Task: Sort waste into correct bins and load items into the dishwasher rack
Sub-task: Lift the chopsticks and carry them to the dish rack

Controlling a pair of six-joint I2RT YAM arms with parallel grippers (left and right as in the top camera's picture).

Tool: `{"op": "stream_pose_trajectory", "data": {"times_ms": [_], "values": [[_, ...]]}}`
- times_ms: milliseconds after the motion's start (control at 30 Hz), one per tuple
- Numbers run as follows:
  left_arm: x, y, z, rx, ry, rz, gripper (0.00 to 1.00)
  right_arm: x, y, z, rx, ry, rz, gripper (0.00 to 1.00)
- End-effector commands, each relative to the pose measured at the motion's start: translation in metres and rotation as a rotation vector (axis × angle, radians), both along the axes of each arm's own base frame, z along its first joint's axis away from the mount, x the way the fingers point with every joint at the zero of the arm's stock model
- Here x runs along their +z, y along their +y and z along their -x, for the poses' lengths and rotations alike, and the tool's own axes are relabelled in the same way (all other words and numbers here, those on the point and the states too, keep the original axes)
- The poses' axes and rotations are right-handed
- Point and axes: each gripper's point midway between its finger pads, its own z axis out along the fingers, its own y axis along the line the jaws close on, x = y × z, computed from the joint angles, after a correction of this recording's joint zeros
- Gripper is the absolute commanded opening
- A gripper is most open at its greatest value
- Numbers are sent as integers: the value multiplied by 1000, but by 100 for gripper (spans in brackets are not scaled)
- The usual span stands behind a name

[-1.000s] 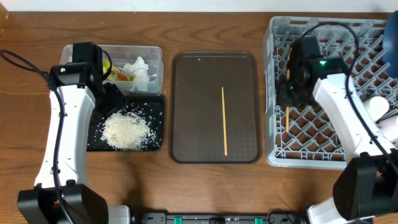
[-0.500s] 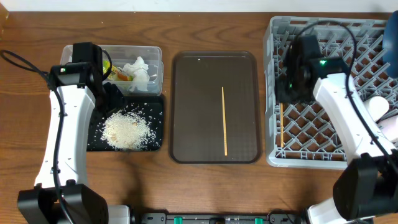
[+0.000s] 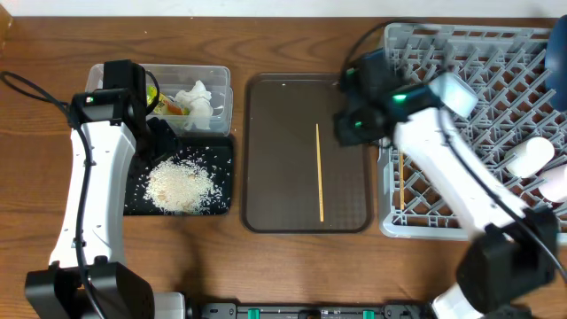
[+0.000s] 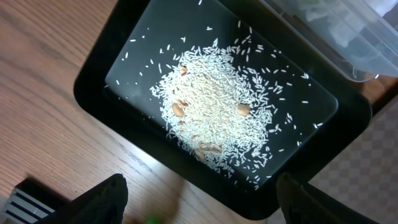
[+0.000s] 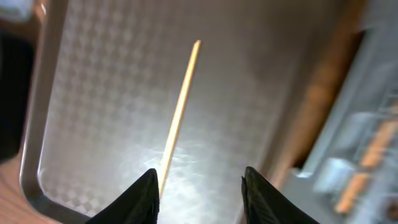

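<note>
Lying on the tray point(image 3: 266, 133), one chopstick point(image 3: 319, 173) is left; second chopstick point(image 3: 400, 182) sits in the rack point(image 3: 469, 53). The right gripper point(image 5: 200, 180), above the tray, gapes wide and empty.

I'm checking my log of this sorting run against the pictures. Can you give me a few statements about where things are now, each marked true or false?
1. The rice grains lie in the black tray. True.
2. The crumpled tissue sits in the clear container. True.
3. Both chopsticks lie in the dishwasher rack. False: one chopstick is in the rack, but the second chopstick lies on the brown serving tray.
4. The right gripper is shut on a chopstick. False: it is open and holds nothing, over the brown serving tray.
</note>
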Motion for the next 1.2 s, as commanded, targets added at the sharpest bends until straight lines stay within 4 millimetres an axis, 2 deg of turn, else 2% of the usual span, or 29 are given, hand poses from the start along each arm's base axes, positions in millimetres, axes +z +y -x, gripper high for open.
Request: {"op": "stream_pose_trajectory", "data": {"times_ms": [0, 167, 367, 567, 633, 700, 800, 900, 967, 1067, 1167], "values": [[-4, 1, 2, 9, 15, 4, 80, -36, 16, 14, -27, 91, 48, 43], [-4, 1, 2, 9, 15, 4, 80, -78, 37, 32, -19, 189, 100, 43], [-4, 1, 2, 9, 15, 4, 80, -121, 44, 52, -33, 274, 195, 38], [-4, 1, 2, 9, 15, 4, 80, -142, 41, 61, -63, 325, 238, 23], [-4, 1, 2, 9, 15, 4, 80, -143, 40, 62, -67, 329, 242, 10], [-4, 1, 2, 9, 15, 4, 80, -142, 39, 61, -71, 327, 243, 3], [-4, 1, 2, 9, 15, 5, 80, -137, 34, 58, -86, 323, 244, 1], [-4, 1, 2, 9, 15, 4, 80, -118, 24, 46, -99, 295, 225, 1], [-4, 1, 2, 9, 15, 4, 80, -94, 17, 33, -101, 250, 192, 1], [-4, 1, 2, 9, 15, 4, 80, -45, 2, 9, -119, 143, 124, 1], [-4, 1, 2, 9, 15, 5, 80, 7, -25, -10, -164, 17, 61, 1]]}}
